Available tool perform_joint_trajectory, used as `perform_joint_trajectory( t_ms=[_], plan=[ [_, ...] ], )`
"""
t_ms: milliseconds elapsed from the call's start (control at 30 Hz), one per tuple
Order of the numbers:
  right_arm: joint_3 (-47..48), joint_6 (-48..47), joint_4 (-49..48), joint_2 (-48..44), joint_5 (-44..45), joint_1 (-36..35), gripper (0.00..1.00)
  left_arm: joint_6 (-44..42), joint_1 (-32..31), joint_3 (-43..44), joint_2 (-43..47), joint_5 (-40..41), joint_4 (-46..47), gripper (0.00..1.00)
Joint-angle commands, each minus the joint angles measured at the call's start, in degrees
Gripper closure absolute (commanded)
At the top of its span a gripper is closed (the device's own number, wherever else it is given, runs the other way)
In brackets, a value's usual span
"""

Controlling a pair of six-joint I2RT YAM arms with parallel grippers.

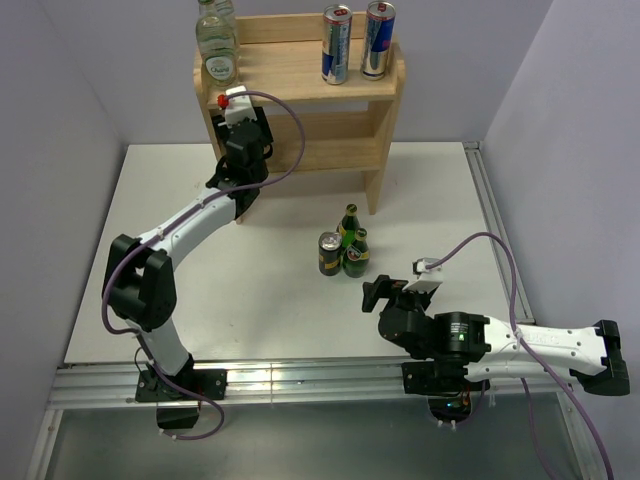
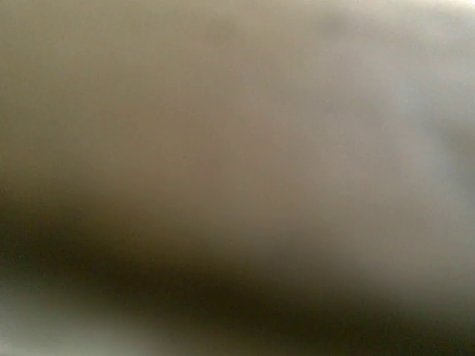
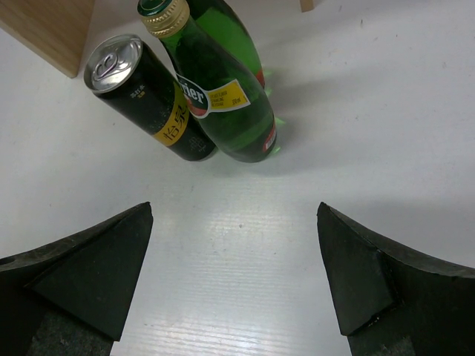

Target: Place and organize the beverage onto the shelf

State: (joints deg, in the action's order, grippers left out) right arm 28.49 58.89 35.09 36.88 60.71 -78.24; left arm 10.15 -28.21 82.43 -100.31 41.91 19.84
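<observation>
Top view bright, even, sharp; glare streak on metal rail [image 1: 250, 375] at 6 o'clock. Left wrist view total blur, darkest toward 7 o'clock. Right wrist view sharp; glint on black-and-gold can [image 3: 113, 63] at 11 o'clock.

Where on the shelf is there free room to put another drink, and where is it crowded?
Top tier of the shelf: bare in the middle, between the clear bottles and the silver-and-blue cans. Middle tier: looks bare right of the left gripper. Crowded: on the table, the black-and-gold can and two green bottles stand packed together.
</observation>
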Motion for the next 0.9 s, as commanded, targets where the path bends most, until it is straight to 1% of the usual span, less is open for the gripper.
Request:
perform_joint_trajectory(
  t_ms=[0,67,133,167,200,267,333,367,400,433,600,733,867],
  plan=[
    [-0.2,0.8,-1.3,-0.3,1.5,-0.3,0.01,-1.5,1.3,1.6,-2.6,-0.3,-3.8,0.58],
    [-0.3,0.9,-1.3,-0.4,1.5,-0.3,0.01,-1.8,1.1,1.5,-2.3,-1.1,-4.2,0.54],
    [-0.2,1.0,-1.0,-0.6,1.4,-0.3,0.01,-1.7,1.0,2.3,-2.3,-1.5,-5.6,0.53],
    [-0.2,1.0,-1.0,-0.6,1.4,-0.3,0.01,-1.5,1.0,2.8,-2.7,-1.5,-6.3,0.54],
    [-0.3,1.1,-1.0,-0.6,1.4,-0.4,0.01,-1.3,0.9,3.3,-3.0,-1.2,-6.9,0.57],
    [-0.3,1.1,-1.1,-0.9,1.3,-0.4,0.01,-1.2,1.0,4.0,-3.5,-1.4,-7.9,0.60],
    [-0.4,1.0,-1.2,-1.1,1.2,-0.4,0.01,-0.8,1.0,4.5,-3.7,-2.4,-8.8,0.59],
    [-0.5,0.9,-1.2,-1.2,1.2,-0.4,0.01,-0.7,1.0,4.7,-4.0,-3.3,-9.0,0.57],
    [-0.5,0.9,-1.2,-1.3,1.3,-0.3,0.01,-0.4,0.9,5.0,-4.2,-3.5,-9.4,0.50],
    [-0.5,1.0,-1.1,-1.2,1.3,-0.3,0.01,-0.1,0.8,5.5,-4.5,-3.6,-10.0,0.45],
    [-0.6,0.9,-1.3,-1.6,1.3,-0.4,0.01,1.4,0.8,5.7,-5.1,-4.5,-10.6,0.31],
    [-0.6,0.8,-1.4,-1.7,1.2,-0.3,0.01,2.2,0.8,5.8,-5.5,-5.3,-11.4,0.26],
    [-0.7,0.6,-1.5,-1.8,1.1,-0.3,0.01,2.3,0.8,5.5,-5.5,-4.7,-11.7,0.25]
  ],
)
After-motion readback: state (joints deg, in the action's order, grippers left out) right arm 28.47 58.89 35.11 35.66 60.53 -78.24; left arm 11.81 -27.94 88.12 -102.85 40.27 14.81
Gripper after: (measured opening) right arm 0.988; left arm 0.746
